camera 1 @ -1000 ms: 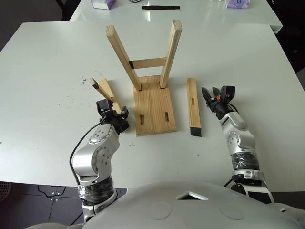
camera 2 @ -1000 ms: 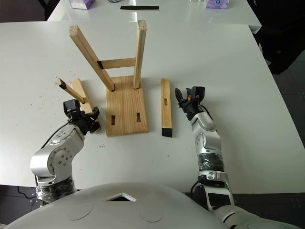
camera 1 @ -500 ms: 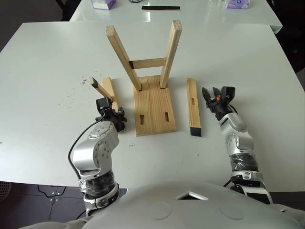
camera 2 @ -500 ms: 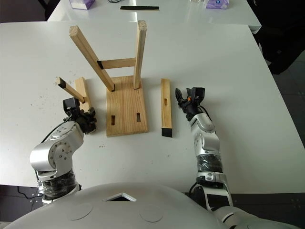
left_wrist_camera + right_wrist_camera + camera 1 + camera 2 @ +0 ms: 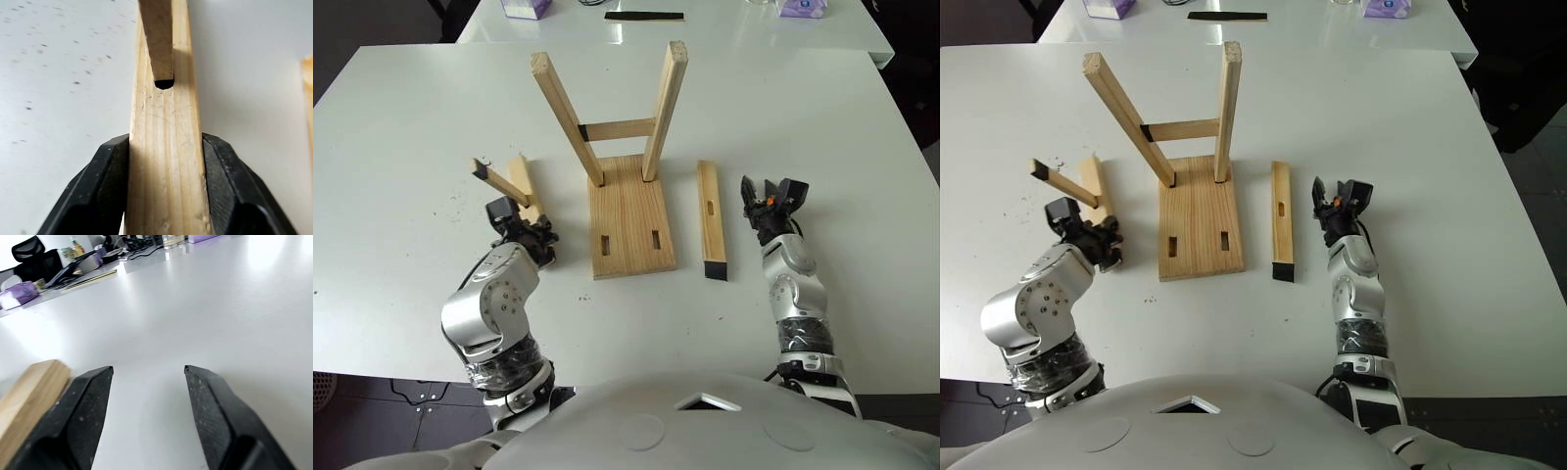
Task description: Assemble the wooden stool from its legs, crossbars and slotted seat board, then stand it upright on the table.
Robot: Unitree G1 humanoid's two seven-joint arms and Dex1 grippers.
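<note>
The slotted seat board (image 5: 631,230) lies flat mid-table. Two legs (image 5: 566,117) stand up from its far end, joined by a crossbar (image 5: 619,129). Right of the board lies a loose leg (image 5: 709,215) with a slot and a dark end. Left of the board, my left gripper (image 5: 524,235) is shut on another leg (image 5: 166,147). A short crossbar (image 5: 494,181) is plugged into that leg's hole and sticks up to the left. My right gripper (image 5: 771,196) is open over the bare table, just right of the loose leg (image 5: 29,401), with nothing between its fingers (image 5: 83,416).
Wood crumbs speckle the white table (image 5: 421,206) left of the held leg. A second table (image 5: 705,24) behind carries a black strip (image 5: 643,16) and tissue boxes. Open room lies at the table's right and near sides.
My left gripper has carried the leg with its crossbar to the left, away from the seat board. My right gripper has shifted slightly right, still open.
</note>
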